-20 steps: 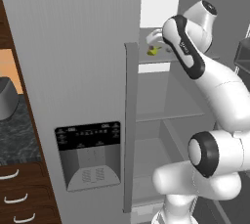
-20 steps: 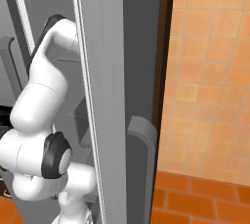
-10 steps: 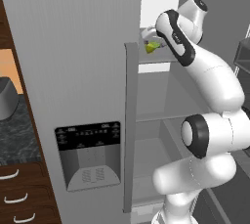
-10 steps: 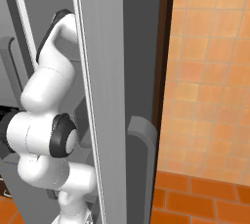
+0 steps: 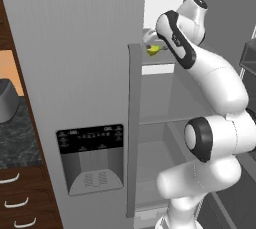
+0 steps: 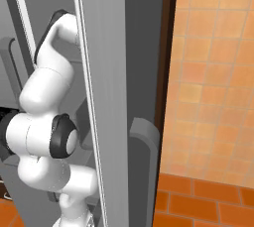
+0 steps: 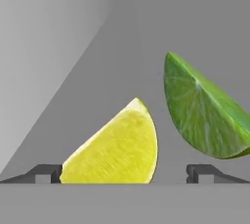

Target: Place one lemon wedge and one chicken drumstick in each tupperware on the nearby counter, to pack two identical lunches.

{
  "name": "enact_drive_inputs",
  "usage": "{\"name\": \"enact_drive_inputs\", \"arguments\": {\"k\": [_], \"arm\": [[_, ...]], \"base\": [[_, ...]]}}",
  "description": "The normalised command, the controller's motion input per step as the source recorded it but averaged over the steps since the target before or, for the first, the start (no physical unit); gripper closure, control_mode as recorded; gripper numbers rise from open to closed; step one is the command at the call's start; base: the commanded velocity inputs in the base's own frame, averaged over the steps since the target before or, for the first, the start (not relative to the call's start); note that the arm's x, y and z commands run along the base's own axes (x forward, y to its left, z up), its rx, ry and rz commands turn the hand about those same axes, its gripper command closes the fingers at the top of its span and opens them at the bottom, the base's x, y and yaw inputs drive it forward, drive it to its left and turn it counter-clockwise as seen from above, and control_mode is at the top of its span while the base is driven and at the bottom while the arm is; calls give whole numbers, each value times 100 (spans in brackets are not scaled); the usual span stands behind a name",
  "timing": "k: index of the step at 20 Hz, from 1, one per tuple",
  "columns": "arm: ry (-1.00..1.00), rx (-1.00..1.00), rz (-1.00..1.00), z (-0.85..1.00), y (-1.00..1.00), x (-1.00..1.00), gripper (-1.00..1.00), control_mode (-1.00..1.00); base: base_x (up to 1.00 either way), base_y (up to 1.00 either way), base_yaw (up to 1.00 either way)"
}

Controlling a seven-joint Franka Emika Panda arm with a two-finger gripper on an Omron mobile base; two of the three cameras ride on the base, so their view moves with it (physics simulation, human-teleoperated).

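Observation:
In the hand view a yellow lemon wedge (image 7: 117,149) lies on a grey fridge shelf, right between my two finger tips. My gripper (image 7: 124,171) is open around it: the left tip touches the wedge and the right tip stands apart. A second, greener wedge (image 7: 202,115) sits just to the right. The left base view shows the hand (image 5: 150,40) reaching onto the fridge's upper shelf at the wedge (image 5: 154,49). The marbled counter (image 5: 17,140) is at the far left. Drumsticks and trays are out of view.
The closed fridge door with its dispenser panel (image 5: 90,158) stands left of the arm. The open fridge door (image 6: 109,87) and its handle (image 6: 146,151) hem the arm in on the right. A grey object (image 5: 7,100) sits on the counter above the wood drawers (image 5: 12,198).
The arm's upper links have folded higher and closer into the fridge, while the hand stays at the wedge on the upper shelf.

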Motion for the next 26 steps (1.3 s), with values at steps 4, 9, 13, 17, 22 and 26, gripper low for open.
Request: {"name": "enact_drive_inputs", "arguments": {"k": [4, 9, 13, 17, 22, 26], "arm": [[0, -9, 7, -43, -20, -27, -100, -100], [0, -7, 15, -48, -11, -2, -100, -100], [0, -3, 11, -17, -69, -1, -100, -100], [-1, 0, 9, 1, -100, -2, -100, -100], [-19, -3, 12, 29, -13, -10, -100, -100], [-18, -9, 2, 53, 53, 4, -100, -100]], "base": [[0, 0, 0], [0, 0, 0], [0, 0, 0], [0, 0, 0], [0, 0, 0], [0, 0, 0]]}}
